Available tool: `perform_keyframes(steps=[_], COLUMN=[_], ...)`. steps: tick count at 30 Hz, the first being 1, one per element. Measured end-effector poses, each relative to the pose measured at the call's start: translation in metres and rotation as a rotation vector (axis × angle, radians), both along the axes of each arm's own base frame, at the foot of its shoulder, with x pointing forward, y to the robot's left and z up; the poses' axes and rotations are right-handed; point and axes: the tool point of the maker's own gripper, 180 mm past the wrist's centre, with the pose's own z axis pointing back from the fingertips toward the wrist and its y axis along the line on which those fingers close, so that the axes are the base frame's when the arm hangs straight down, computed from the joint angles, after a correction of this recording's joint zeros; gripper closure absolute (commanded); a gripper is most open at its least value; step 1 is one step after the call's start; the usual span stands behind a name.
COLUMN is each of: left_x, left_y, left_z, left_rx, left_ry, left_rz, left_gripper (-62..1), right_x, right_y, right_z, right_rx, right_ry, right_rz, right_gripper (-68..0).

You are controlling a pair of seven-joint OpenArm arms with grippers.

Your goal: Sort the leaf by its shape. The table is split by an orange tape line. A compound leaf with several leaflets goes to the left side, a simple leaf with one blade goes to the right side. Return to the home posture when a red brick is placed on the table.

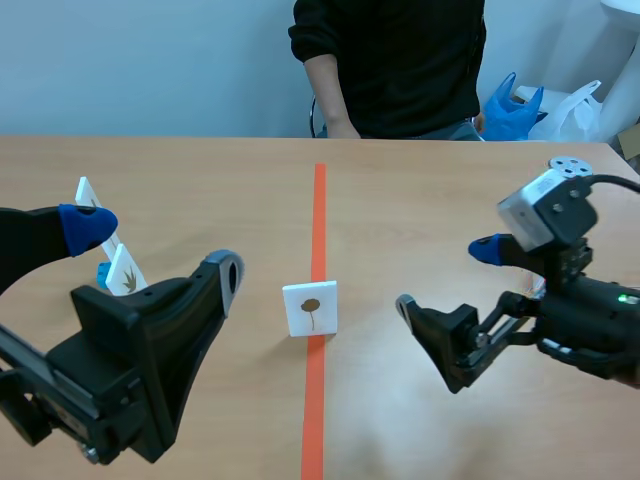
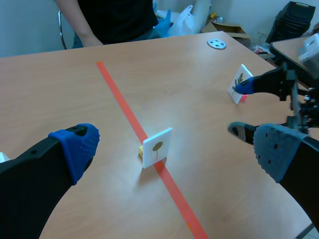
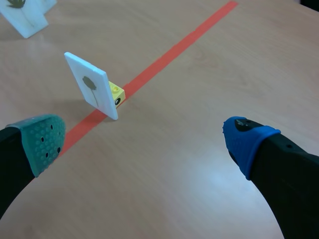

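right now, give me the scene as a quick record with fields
centre card: upright on the tape line, one-blade leaf, yellow brick at its base
left tool: open, holding nothing
right tool: open, holding nothing
left-side cards: two, upright
right-side card: one, upright
person: seated across the table

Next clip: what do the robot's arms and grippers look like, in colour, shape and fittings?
Both arms are black and blocky, with thick two-fingered grippers. The left gripper has blue dotted pads. The right gripper has one blue pad and one grey-green pad. The right arm carries a silver-grey box, a black cable and a small green light.
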Motion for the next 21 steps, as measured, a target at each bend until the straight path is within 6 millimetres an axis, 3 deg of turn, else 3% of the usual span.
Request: perform_keyframes(steps=[14, 21], left_x=[0.0, 0.0], left_y=[0.0, 0.0], left_z=[0.0, 0.0], left_rx=[0.0, 0.0], left_ry=[0.0, 0.0], left_rz=[0.0, 0.0], left_gripper=[-62.3, -62.3], right_x=[0.031, 0.028], right_y=[0.081, 0.12], right_z=[-0.056, -0.078], right_rx=[-0.026, -0.093], right_ry=[0.016, 0.023], right_rz=[0.119, 0.184], right_gripper=[-67.9, -66.2])
